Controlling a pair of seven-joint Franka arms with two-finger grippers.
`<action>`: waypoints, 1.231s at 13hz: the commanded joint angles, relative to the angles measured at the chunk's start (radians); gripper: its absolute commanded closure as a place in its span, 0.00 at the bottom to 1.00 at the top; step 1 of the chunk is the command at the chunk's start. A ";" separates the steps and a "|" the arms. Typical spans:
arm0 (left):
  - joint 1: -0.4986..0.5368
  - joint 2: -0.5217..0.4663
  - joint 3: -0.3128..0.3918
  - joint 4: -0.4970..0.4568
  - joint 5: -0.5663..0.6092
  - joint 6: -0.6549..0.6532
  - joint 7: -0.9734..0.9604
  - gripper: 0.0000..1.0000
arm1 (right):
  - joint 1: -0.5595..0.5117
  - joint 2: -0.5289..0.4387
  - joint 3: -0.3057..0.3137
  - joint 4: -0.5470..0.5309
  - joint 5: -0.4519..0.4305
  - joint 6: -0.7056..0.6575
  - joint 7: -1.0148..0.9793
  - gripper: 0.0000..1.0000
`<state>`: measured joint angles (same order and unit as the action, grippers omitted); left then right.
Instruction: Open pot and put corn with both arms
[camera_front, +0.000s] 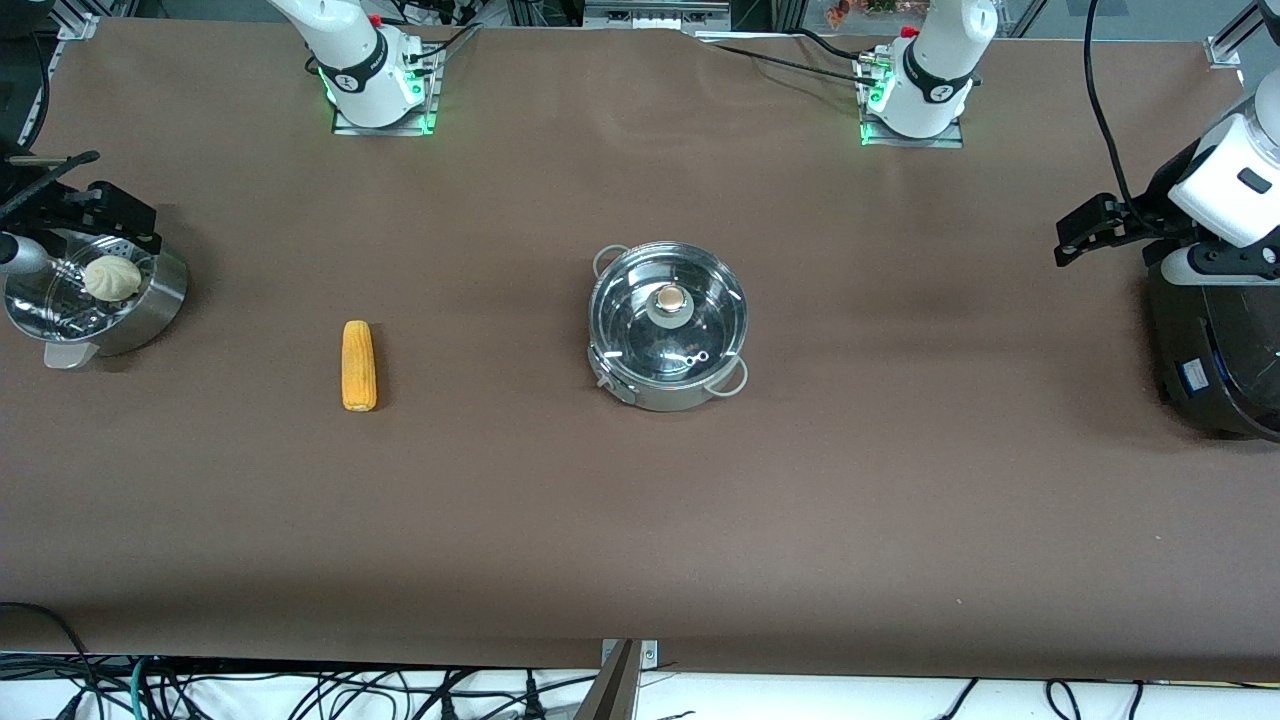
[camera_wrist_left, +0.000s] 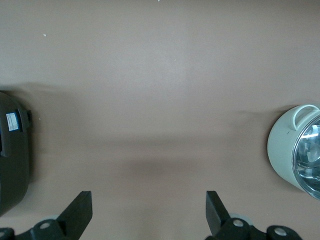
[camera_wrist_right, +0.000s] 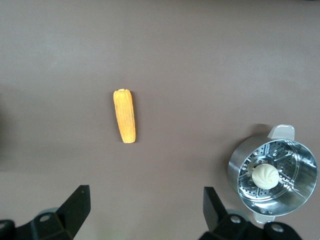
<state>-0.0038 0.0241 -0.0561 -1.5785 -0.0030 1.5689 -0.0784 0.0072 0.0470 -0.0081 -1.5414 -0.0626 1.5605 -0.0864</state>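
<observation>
The steel pot (camera_front: 640, 385) stands at the table's middle with its glass lid (camera_front: 700, 320) and tan knob (camera_front: 671, 299) on it. It shows at the edge of the left wrist view (camera_wrist_left: 282, 150). The yellow-orange corn (camera_front: 359, 365) lies on the table between the pot and the right arm's end, and also shows in the right wrist view (camera_wrist_right: 124, 116). My right gripper (camera_front: 110, 215) hangs open and empty over the steamer basket's edge; in its own view (camera_wrist_right: 145, 210) only bare table lies between the fingers. My left gripper (camera_front: 1085, 232) hangs open and empty at the left arm's end (camera_wrist_left: 148, 212).
A perforated steel steamer basket (camera_front: 160, 300) with a white bun (camera_front: 111, 277) stands at the right arm's end, also in the right wrist view (camera_wrist_right: 237, 170). A dark round appliance (camera_front: 1215, 350) stands at the left arm's end, also in the left wrist view (camera_wrist_left: 12, 155).
</observation>
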 joint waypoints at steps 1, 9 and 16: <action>0.001 0.013 -0.002 0.029 -0.002 -0.016 0.023 0.00 | 0.002 0.005 0.005 0.004 -0.019 0.007 -0.010 0.00; -0.004 0.013 -0.004 0.029 -0.003 -0.023 0.023 0.00 | 0.002 0.007 0.005 0.004 -0.019 0.016 -0.013 0.00; -0.027 0.040 -0.007 0.031 -0.082 -0.026 0.020 0.00 | 0.000 0.060 0.003 0.004 0.007 0.088 -0.007 0.00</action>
<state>-0.0164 0.0348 -0.0633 -1.5785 -0.0334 1.5648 -0.0736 0.0077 0.0813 -0.0053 -1.5433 -0.0634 1.6237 -0.0887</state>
